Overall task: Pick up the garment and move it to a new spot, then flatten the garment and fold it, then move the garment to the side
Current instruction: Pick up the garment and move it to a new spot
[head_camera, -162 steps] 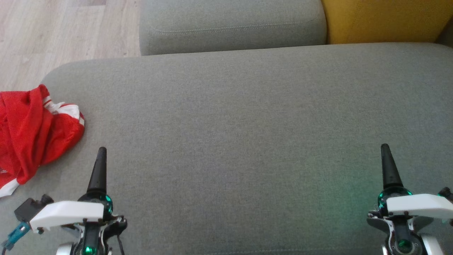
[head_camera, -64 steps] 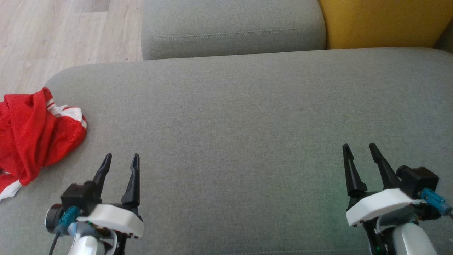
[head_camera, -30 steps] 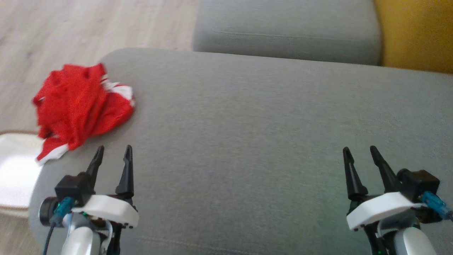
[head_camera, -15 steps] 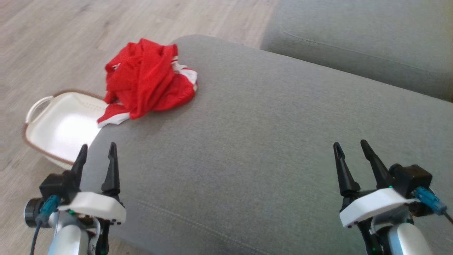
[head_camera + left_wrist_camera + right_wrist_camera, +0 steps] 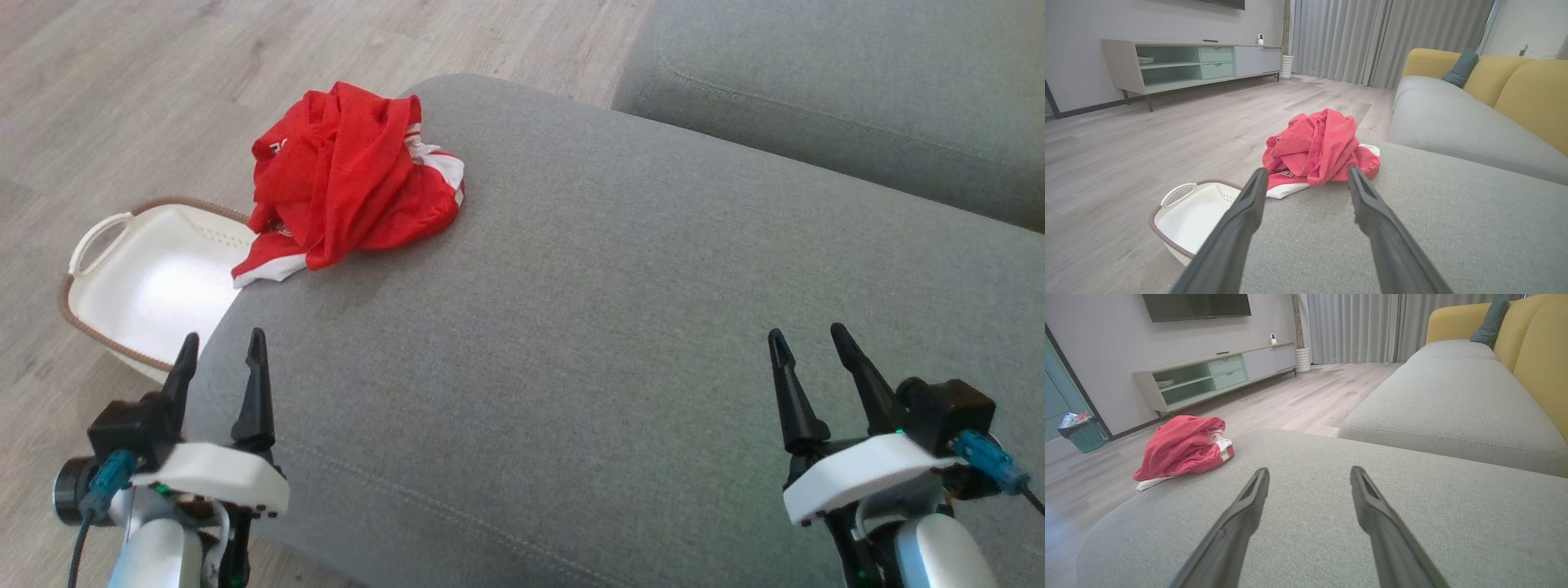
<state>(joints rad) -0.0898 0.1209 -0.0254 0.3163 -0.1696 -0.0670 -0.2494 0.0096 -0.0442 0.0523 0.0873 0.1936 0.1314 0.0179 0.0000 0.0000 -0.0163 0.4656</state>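
My head camera looks steeply down from over the near edge of the grey cushion (image 5: 620, 327), facing its far left corner. Both wrist cameras sit low, looking almost level across the cushion, the left one nearer that corner. All three share the red garment (image 5: 351, 175) lying there; head and left wrist also share the white basket (image 5: 122, 278).

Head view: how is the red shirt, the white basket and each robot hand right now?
red garment: crumpled in a heap at the corner of the grey cushion, not held.
white basket: upright on the floor, visible part empty.
left gripper: jaws open, holding nothing.
right gripper: jaws open, holding nothing.
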